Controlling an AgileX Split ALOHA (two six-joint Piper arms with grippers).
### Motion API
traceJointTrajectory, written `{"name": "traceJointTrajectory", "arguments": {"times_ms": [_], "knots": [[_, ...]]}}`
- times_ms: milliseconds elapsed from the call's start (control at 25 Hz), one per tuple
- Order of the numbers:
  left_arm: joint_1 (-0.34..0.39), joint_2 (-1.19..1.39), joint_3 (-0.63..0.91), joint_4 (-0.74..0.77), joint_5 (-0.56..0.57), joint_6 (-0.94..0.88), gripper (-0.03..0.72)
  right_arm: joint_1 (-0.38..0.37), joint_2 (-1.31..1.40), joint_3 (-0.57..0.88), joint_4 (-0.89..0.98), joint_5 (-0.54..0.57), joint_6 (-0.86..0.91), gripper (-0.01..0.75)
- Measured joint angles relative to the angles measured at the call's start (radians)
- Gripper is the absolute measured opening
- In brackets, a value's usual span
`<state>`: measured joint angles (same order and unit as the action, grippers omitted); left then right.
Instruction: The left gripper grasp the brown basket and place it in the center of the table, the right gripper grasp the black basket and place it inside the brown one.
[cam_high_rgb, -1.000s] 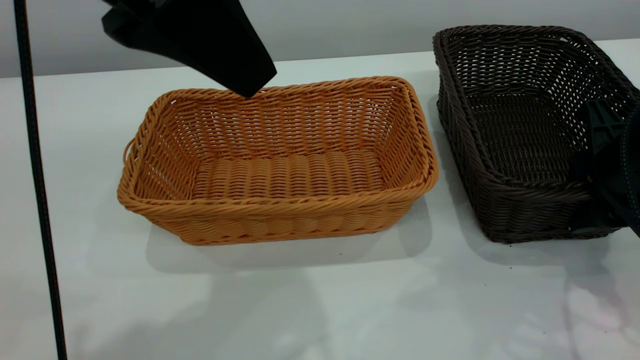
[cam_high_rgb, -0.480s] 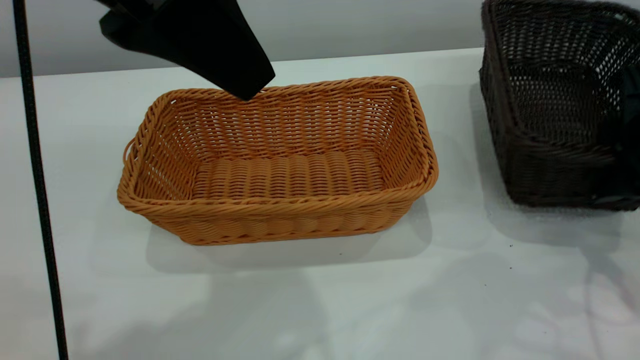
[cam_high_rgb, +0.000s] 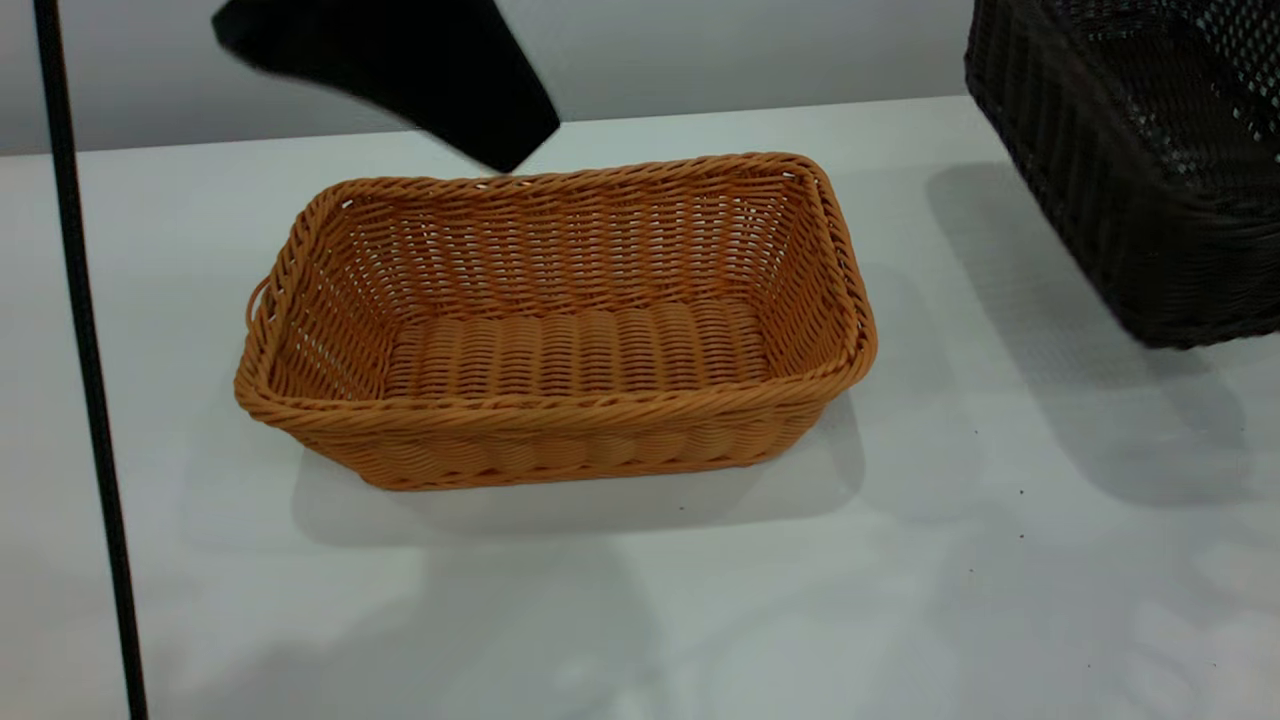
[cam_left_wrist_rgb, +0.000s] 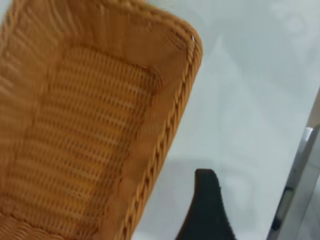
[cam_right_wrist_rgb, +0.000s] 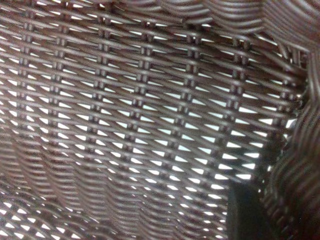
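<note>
- Sitting upright on the table (cam_high_rgb: 640, 620), the brown basket (cam_high_rgb: 555, 330) rests mid-surface with nothing inside it; its small handle loop (cam_high_rgb: 258, 298) shows at one short end.
- Left gripper (cam_high_rgb: 440, 75): hangs above the brown basket's far long rim, its lowest black tip just over that rim and apart from it. Whether its fingers are parted or closed cannot be told from any view.
- Left wrist view: the brown basket's woven floor and braided rim (cam_left_wrist_rgb: 165, 140) lie just beside one black finger (cam_left_wrist_rgb: 207, 210), with bare white table beyond.
- Black basket (cam_high_rgb: 1140, 160): lifted clear of the table and tilted, well apart from the brown basket, off to the side away from the left gripper; its shadow falls on the table beneath it.
- Right gripper: not seen in the exterior view. In the right wrist view a dark finger (cam_right_wrist_rgb: 245, 215) sits against the black basket's open-weave wall (cam_right_wrist_rgb: 140, 115), the weave filling the view at close range; the jaws appear clenched on that basket's wall.
- Black cable (cam_high_rgb: 85, 360): runs vertically beside the brown basket's handle end, well apart from the left gripper.
</note>
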<state>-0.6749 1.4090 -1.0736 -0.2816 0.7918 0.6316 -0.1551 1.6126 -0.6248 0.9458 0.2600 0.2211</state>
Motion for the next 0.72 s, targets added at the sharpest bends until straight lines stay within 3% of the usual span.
{"name": "traceJointTrajectory", "arguments": {"times_ms": [240,480,720], "knots": [[0.000,0.000,-0.100,-0.002,0.046,0.000,0.481,-0.149,-0.008,-0.105,-0.086,0.238,-0.228,0.234],[0.000,0.000,-0.188,-0.003,0.089,0.000,0.481,-0.154,-0.007,-0.265,-0.266,0.499,-0.274,0.234],[0.000,-0.018,-0.252,-0.006,0.090,0.001,0.481,-0.145,-0.003,-0.421,-0.405,0.650,-0.272,0.234]]}}
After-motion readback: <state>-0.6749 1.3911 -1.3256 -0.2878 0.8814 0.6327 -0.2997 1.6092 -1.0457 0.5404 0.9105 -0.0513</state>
